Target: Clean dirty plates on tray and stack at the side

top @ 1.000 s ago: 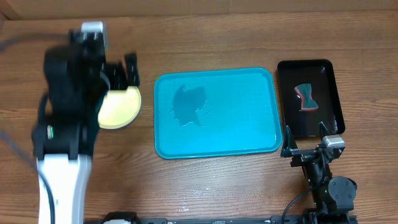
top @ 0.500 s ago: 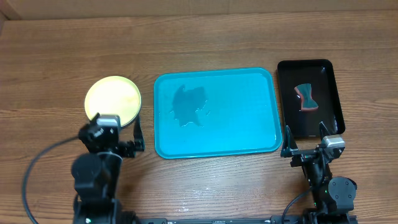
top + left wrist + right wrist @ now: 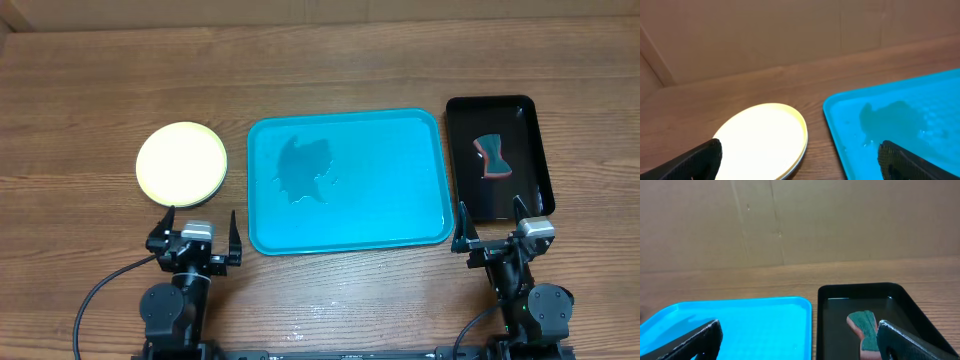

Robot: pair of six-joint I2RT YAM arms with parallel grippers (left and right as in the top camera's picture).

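Observation:
A stack of pale yellow plates with a lime rim lies on the table left of the turquoise tray; only the top plate shows, clean. It also shows in the left wrist view. The tray holds no plates, only a wet patch; it also shows in the left wrist view and the right wrist view. My left gripper is open and empty near the table's front edge, below the plates. My right gripper is open and empty at the front right.
A glossy black tray stands right of the turquoise tray and holds a green and orange sponge, also seen in the right wrist view. A brown cardboard wall runs behind the table.
My left arm has drawn back from the plates to the table's front edge, leaving the plate stack fully uncovered. The right arm has not moved.

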